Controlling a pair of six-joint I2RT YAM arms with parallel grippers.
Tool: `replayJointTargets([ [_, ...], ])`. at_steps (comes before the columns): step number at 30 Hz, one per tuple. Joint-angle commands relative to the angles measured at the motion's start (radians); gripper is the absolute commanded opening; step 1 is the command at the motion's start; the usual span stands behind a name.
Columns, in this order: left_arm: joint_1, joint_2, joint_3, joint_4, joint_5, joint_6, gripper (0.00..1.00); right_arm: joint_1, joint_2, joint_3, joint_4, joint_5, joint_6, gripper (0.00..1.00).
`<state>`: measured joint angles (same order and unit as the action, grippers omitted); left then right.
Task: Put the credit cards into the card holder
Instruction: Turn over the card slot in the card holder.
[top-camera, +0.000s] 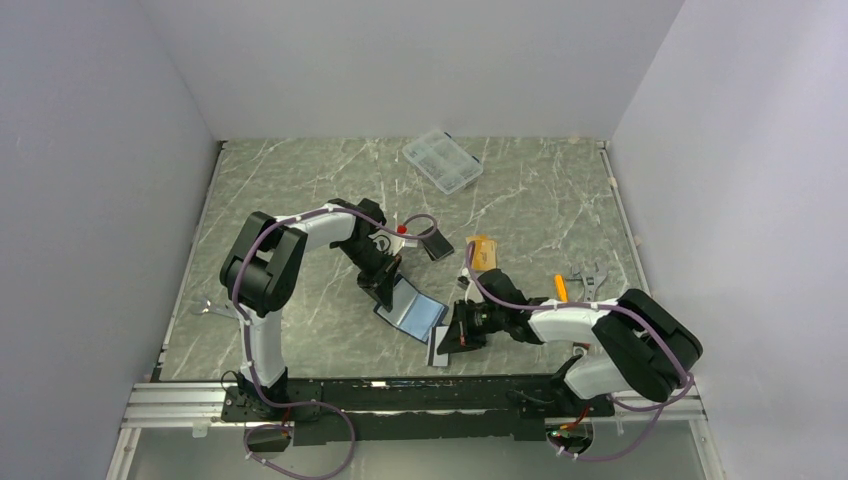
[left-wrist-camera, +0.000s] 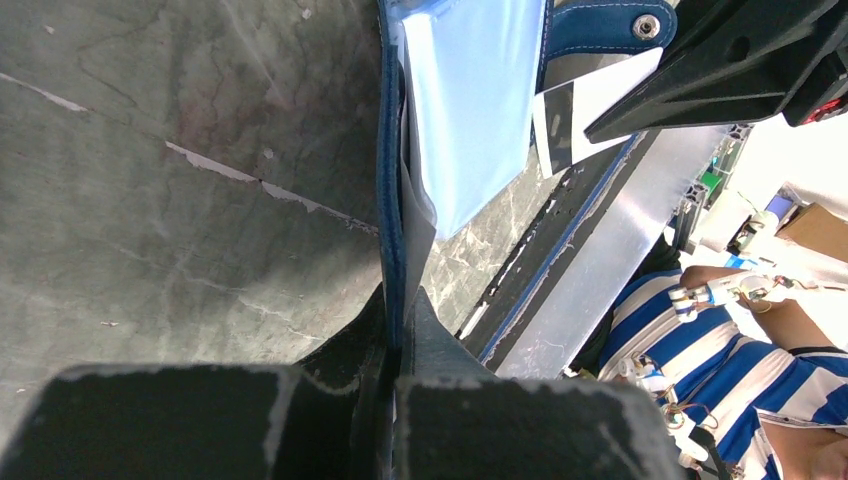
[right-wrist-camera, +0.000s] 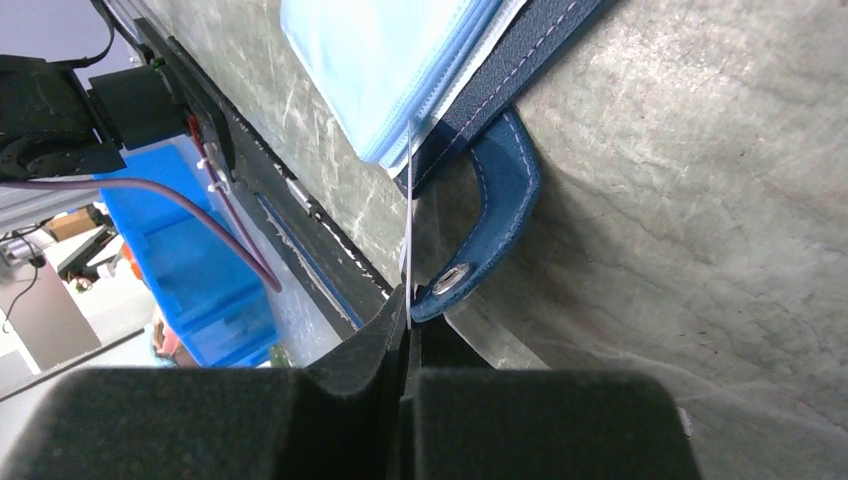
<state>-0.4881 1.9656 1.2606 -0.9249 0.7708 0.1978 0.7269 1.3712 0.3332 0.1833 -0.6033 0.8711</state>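
The marble-patterned table (top-camera: 300, 200) carries the card holder (top-camera: 412, 312) lying open near the middle of its near edge, light-blue slots up. My left gripper (top-camera: 383, 283) is pressed together on its navy cover edge. My right gripper (top-camera: 452, 335) pinches a pale card (left-wrist-camera: 590, 110) with a dark stripe, its edge at the slots beside the snap tab (right-wrist-camera: 500, 190). I judge it not yet seated. An orange-gold card (top-camera: 483, 250) lies farther back, still to go. I cannot tell whether any card is already inside.
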Motion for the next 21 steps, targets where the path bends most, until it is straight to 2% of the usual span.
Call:
replayJointTargets([
  [1, -0.007, -0.042, 0.003, 0.012, 0.039, 0.025, 0.00, -0.003, 0.015, 0.025, -0.006, 0.013, -0.034, 0.00],
  [12, -0.008, -0.042, 0.004, 0.007, 0.044, 0.030, 0.00, -0.009, 0.033, 0.069, -0.041, 0.013, -0.070, 0.00],
  [21, -0.009, -0.045, 0.002, 0.008, 0.045, 0.032, 0.00, -0.009, -0.012, 0.082, -0.085, 0.029, -0.083, 0.00],
])
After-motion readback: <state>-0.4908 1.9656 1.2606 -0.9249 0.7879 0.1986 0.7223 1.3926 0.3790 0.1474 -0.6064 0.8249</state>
